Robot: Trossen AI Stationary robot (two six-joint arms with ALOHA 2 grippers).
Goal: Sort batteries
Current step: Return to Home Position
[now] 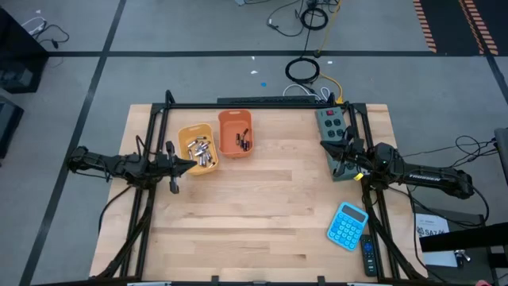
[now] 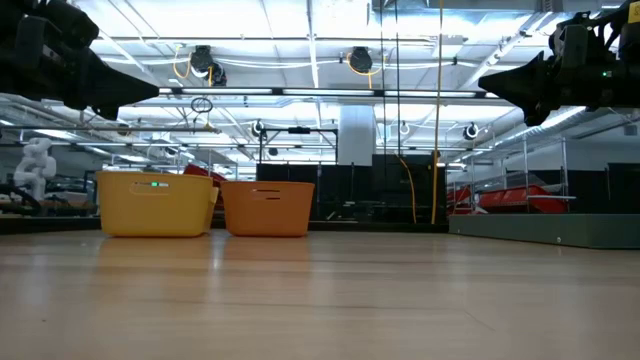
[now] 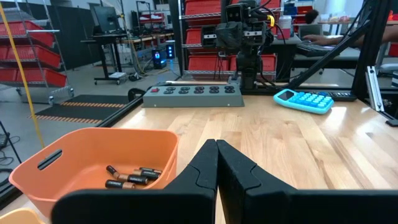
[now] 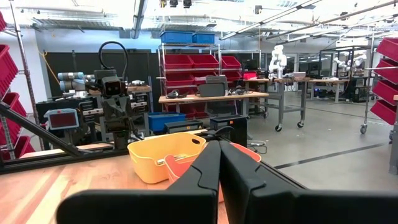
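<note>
A: Standing at the front edge, how do you read the left gripper [image 3: 216,148]?

B: It hangs above the wooden surface [image 1: 262,206], on the left side, just beside the yellow bin [image 1: 187,135]. Its two dark fingers [image 3: 193,174] are pressed flat together, with nothing between them.

A: And the right gripper [image 4: 219,147]?

B: It is raised over the right side of the surface, beside the grey power strip [image 1: 331,125]. Its fingers [image 4: 198,177] also meet along their whole length and hold nothing.

A: Where are the batteries?

B: The silvery batteries [image 1: 204,152] lie heaped in the yellow bin. The dark batteries [image 3: 129,177] lie on the floor of the orange bin [image 1: 236,119], towards one end.

A: How do the bins stand?

B: They stand side by side at the back left of the surface, close together, the orange one to the right of the yellow one. I cannot tell whether they touch.

A: Anything else on the surface?

B: A blue calculator [image 1: 347,226] lies near the front right corner, well apart from both bins.
</note>
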